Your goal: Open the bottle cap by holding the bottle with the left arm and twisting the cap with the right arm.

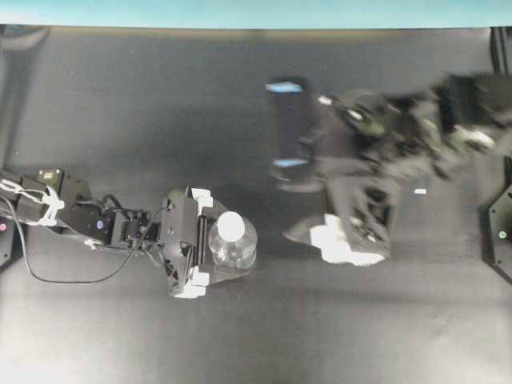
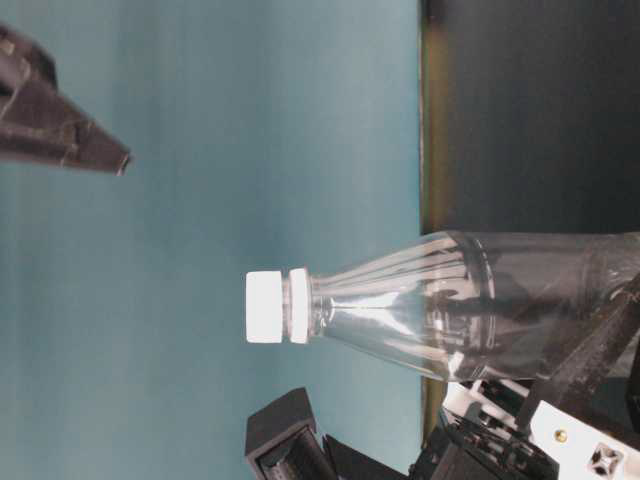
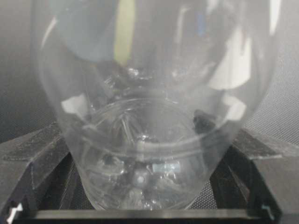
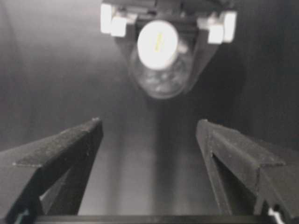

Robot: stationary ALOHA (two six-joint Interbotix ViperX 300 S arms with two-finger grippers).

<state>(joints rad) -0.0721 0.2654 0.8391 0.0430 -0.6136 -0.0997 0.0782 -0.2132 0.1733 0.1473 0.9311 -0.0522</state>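
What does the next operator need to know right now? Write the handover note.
Left gripper: jaws wide, one on each side of the bottle; a firm squeeze cannot be confirmed.
Right gripper: open, empty, off to the bottle's right, blurred in the overhead view; nothing between its fingers in the right wrist view.
Bottle: upright on the black table, between the left fingers.
Bottle cap: white, seated on the neck, untouched.
Done: left arm in place at the bottle.
Left: confirm the hold, bring the right gripper onto the cap, twist it off.
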